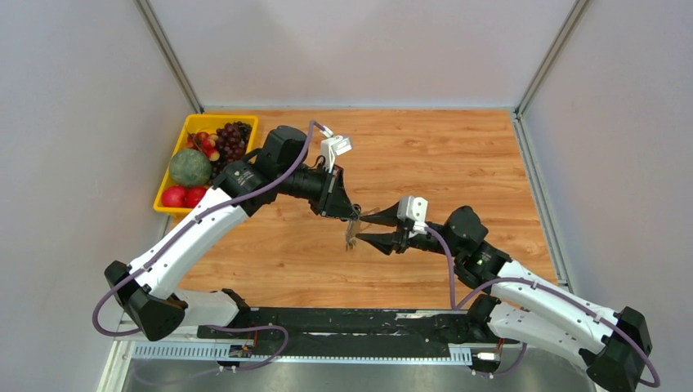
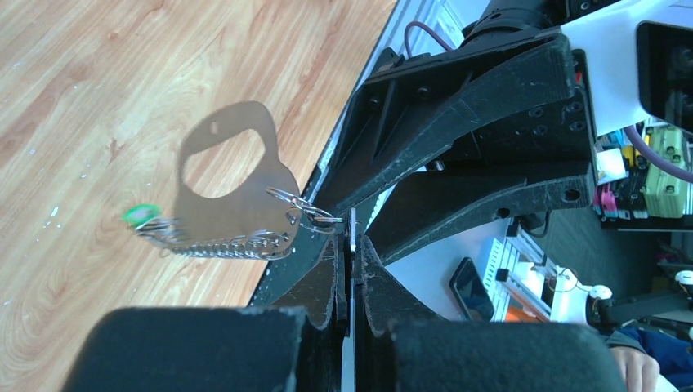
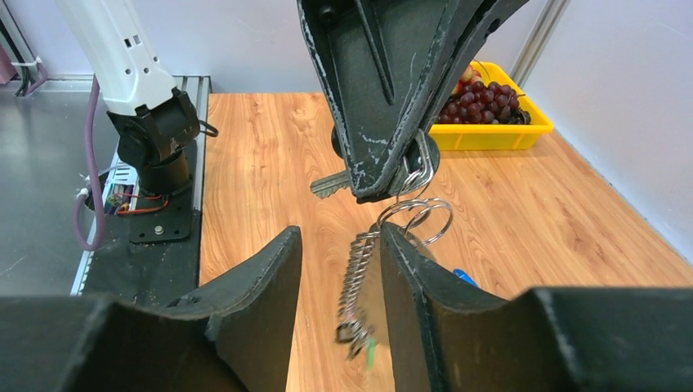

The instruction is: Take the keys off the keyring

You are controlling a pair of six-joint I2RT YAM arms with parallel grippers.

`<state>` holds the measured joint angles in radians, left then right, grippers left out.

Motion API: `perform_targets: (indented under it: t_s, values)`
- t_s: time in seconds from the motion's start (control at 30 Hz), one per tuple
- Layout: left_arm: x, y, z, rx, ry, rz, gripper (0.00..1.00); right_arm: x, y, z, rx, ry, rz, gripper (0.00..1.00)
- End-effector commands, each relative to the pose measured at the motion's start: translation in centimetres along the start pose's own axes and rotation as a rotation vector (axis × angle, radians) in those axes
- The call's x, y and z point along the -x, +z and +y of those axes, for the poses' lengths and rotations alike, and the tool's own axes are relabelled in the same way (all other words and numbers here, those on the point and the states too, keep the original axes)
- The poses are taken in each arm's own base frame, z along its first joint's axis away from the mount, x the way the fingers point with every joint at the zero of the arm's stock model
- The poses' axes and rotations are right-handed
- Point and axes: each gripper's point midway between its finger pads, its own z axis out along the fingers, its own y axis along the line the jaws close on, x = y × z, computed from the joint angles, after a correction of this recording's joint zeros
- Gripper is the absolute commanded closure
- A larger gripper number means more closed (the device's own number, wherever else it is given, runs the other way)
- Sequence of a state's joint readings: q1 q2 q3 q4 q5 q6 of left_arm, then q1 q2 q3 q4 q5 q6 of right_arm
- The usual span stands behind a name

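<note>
1. Wood-grain tabletop [image 1: 458,163] fills the top view, with pale walls around it and a yellow fruit tray [image 1: 204,121] at upper left.
2. Near frame centre the keyring [image 2: 245,214] hangs in mid-air, off the wood. The left gripper [image 1: 347,214] is clamped tight on its small wire rings [image 3: 417,216].
3. The right gripper [image 3: 339,269] has its fingers apart on either side of the dangling coil [image 3: 353,286], gripping nothing.
4. Progress looks early: a green-headed key [image 2: 140,215] and a silver key [image 3: 331,185] hang on the bunch, so the removal is mostly left to do.
5. A blue bit [image 3: 464,278] lies on the wood at lower right of the right wrist view. It may be a freed key, but it is too hidden to tell.
</note>
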<state>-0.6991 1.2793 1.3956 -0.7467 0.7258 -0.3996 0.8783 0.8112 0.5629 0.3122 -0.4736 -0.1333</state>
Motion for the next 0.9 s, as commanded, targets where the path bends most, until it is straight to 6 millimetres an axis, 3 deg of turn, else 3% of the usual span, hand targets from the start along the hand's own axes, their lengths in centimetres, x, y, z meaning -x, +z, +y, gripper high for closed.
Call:
perform_targets:
  t_s: [0.0,0.27,0.87]
  values:
    - [1.5,-1.5,-2.7,-0.067,0.068,-0.074,1.00,2.9,0.7,-0.1,0.008,-0.019,-0.074,0.55]
    - [1.3,-1.5,-2.8,-0.072,0.066,-0.073,1.00,3.2,0.7,-1.0,-0.039,-0.027,-0.088,0.49]
    - [1.1,-1.2,-3.0,-0.094,0.055,-0.065,1.00,4.4,0.9,-1.0,-0.041,-0.063,-0.131,0.50]
